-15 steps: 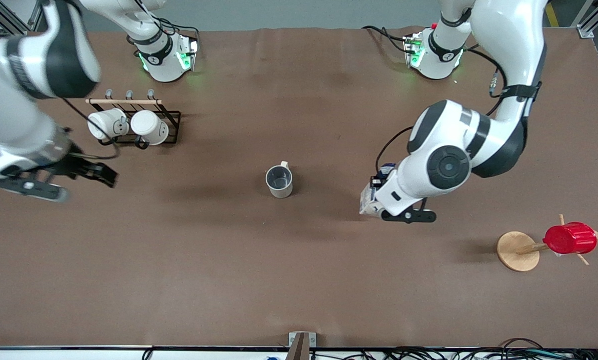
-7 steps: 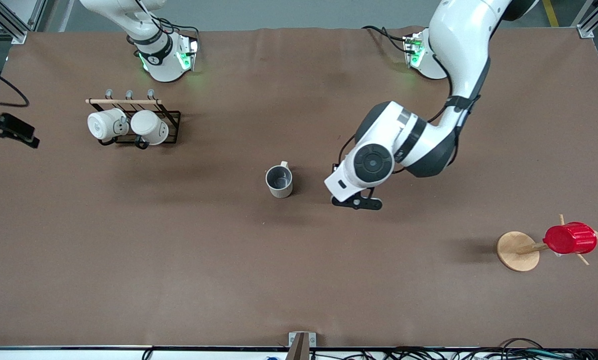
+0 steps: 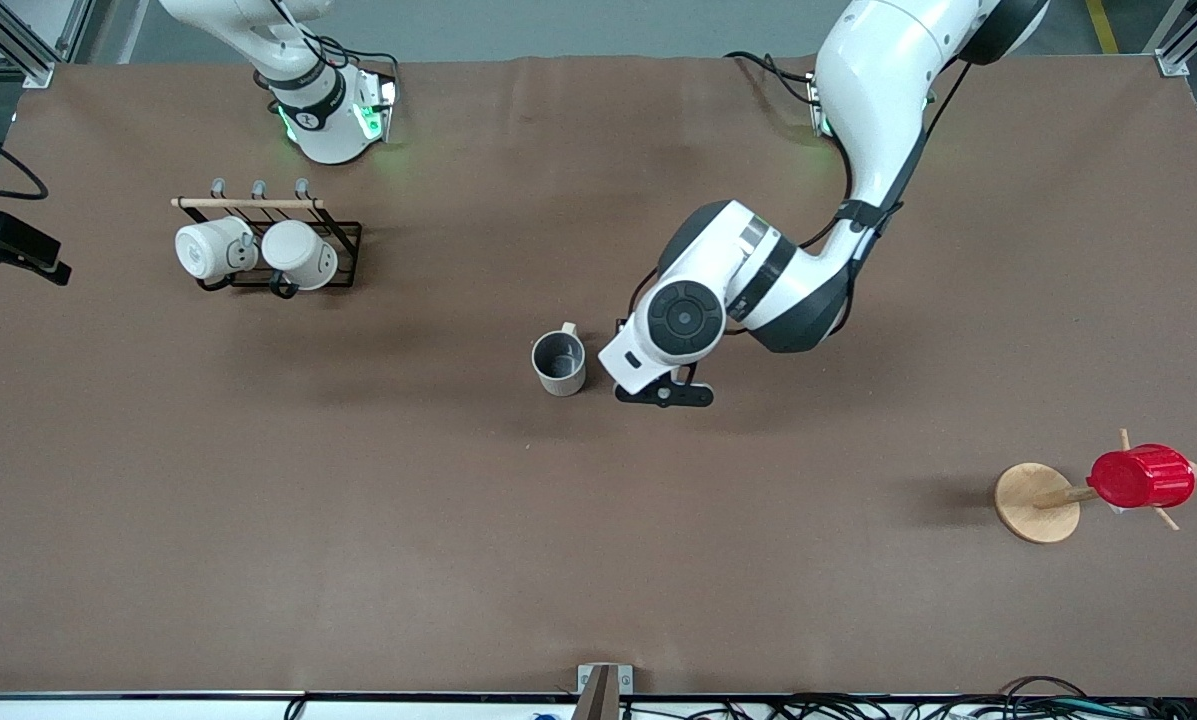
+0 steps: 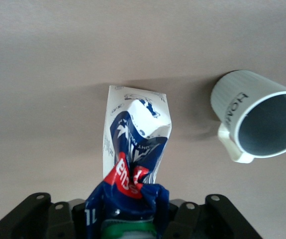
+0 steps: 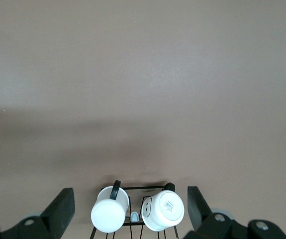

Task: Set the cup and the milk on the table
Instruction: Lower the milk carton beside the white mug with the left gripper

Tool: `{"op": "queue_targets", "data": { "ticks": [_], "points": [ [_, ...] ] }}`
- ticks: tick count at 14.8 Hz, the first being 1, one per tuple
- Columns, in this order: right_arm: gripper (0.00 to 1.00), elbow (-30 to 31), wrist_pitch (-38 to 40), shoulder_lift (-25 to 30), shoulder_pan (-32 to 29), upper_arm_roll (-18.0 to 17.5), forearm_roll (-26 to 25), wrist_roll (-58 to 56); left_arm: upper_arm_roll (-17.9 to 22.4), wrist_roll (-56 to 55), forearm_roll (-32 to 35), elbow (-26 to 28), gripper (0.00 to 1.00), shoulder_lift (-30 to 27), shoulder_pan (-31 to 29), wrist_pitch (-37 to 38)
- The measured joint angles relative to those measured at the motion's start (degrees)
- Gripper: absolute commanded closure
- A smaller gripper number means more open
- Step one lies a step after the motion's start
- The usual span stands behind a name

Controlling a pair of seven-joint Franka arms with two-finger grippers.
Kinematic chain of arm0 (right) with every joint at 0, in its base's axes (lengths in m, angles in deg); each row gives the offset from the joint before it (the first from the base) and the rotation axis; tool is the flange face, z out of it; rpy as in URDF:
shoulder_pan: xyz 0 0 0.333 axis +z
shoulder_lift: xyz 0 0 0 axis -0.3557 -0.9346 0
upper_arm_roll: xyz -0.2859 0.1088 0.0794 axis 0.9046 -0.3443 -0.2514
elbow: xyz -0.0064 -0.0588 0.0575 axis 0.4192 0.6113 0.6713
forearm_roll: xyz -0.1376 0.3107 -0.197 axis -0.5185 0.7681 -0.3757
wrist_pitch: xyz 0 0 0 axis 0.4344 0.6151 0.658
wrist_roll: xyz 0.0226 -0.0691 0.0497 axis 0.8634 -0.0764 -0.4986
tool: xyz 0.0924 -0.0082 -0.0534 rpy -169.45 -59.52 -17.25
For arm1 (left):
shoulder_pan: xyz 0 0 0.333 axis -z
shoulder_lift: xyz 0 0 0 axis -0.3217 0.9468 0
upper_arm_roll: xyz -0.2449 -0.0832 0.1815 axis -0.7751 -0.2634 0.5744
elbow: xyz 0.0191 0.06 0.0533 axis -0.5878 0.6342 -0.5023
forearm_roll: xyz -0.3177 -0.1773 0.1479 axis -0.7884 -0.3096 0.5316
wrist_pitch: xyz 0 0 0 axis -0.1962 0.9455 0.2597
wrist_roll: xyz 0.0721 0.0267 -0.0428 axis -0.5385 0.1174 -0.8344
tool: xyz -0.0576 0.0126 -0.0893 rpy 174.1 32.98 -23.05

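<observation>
While the left arm reaches down from its base across the middle of the table (image 3: pixel 438 520), elbow bent and wrist turned downward, the left gripper (image 4: pixel 128 219) hangs just beside the cup (image 3: pixel 559 362), toward the left arm's end, with its fingers clamped on the milk (image 4: pixel 133 149). Seen from the left wrist, the carton is gripped near its capped top, a sliver of green showing between the fingers, and its blue, white and red body points down at the brown sheet; whether its base touches the surface cannot be told. From the front camera the carton is hidden under the wrist. The right arm waits, drawn back to the edge at its own end of the table, and the right gripper (image 5: pixel 128 211) hovers with its fingers spread wide and nothing between them, looking down on a black wire rack (image 3: pixel 343 250) that holds two white mugs (image 3: pixel 258 252) set upside down. The cup stands upright near the middle of the table, its grey inside empty. Nearer the front camera, toward the left arm's end, a red ribbed cup (image 3: pixel 1141 476) hangs on a peg of a wooden stand (image 3: pixel 1036 502).
</observation>
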Motion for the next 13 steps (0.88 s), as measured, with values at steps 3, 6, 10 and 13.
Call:
{"op": "queue_targets", "data": {
  "ticks": [3, 6, 10, 13],
  "points": [
    [0.0, 0.0, 0.0, -0.04, 0.0, 0.04, 0.0, 0.0, -0.03, -0.56, -2.48, -1.72, 0.98, 1.33, 0.59, -0.48],
    [0.0, 0.0, 0.0, -0.05, 0.0, 0.05, 0.0, 0.0, -0.04, -1.71, -3.83, -2.05, 0.97, 1.78, 0.84, -2.81],
    [0.0, 0.0, 0.0, -0.07, -0.02, 0.12, 0.0, 0.0, 0.1, -2.26, -3.96, -2.31, 0.96, 2.66, 0.85, -5.35],
    [0.0, 0.0, 0.0, -0.07, -0.08, 0.2, 0.0, 0.0, 0.53, -2.24, -3.96, -2.5, 0.95, 2.85, 0.8, -6.1]
  ]
}}
